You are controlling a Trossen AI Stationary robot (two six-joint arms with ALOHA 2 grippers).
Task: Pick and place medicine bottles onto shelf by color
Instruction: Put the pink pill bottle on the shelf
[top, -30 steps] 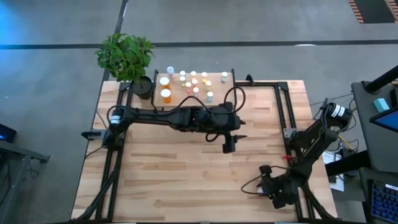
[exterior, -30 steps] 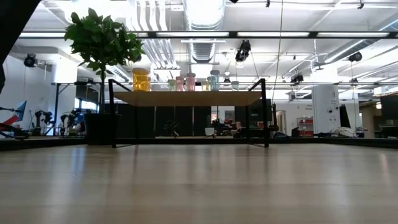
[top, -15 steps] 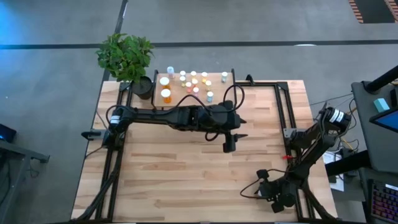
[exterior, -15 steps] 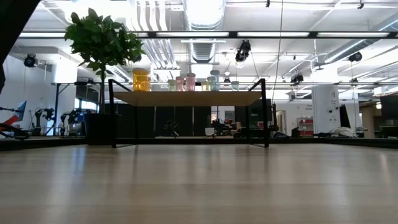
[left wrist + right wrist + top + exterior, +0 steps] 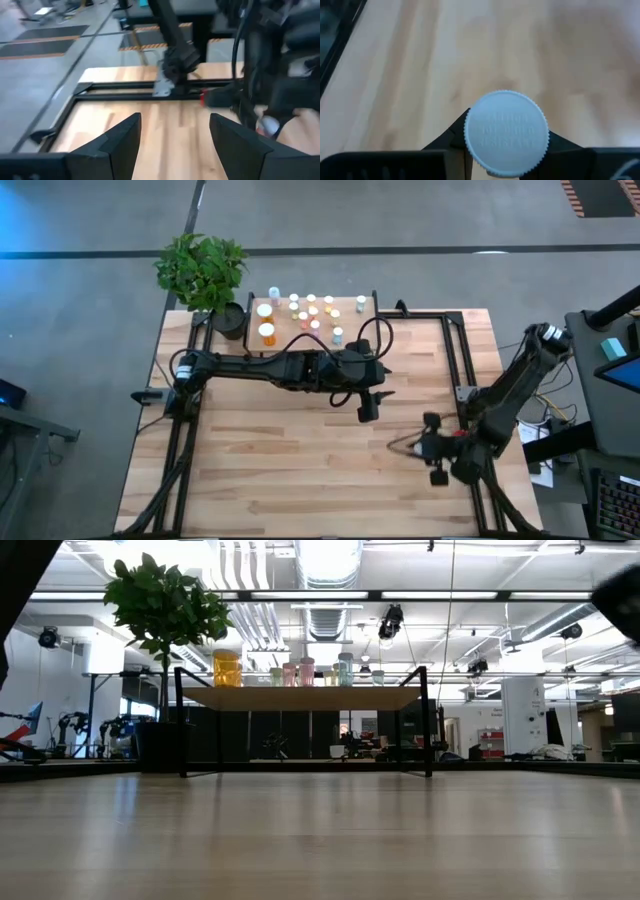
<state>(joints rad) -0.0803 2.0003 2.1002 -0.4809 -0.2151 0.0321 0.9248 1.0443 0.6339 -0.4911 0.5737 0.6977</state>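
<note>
The shelf [image 5: 310,315] stands at the table's far edge, and several white-capped medicine bottles [image 5: 266,332] stand upright on its board. In the low view, the orange, pink and teal bottles [image 5: 300,673] line the top of the shelf [image 5: 300,697]. My left gripper [image 5: 367,410] hovers open over the middle of the table, its fingers [image 5: 115,145] wide apart. My right gripper [image 5: 434,452], at the table's right side, is shut on one medicine bottle [image 5: 506,132]. Only that bottle's white ribbed cap shows, and its body colour is hidden. My right gripper pinches the medicine bottle between its two fingers [image 5: 455,135], which lie on opposite sides just under the cap [image 5: 506,100]. The cap faces the wrist camera and hides the body and the exact place of contact. Blurred table wood lies beyond it.
A potted plant [image 5: 203,272] stands at the far left corner beside the shelf. Black frame rails [image 5: 462,360] run along the table's right and left sides. Bare wood [image 5: 280,450] lies between the two arms and toward the near edge.
My right arm has swung up and away from the near right corner, carrying its gripper toward the far edge and the table's middle. Its upper part now shows as a dark blur at the low view's top right. My left arm has kept still.
</note>
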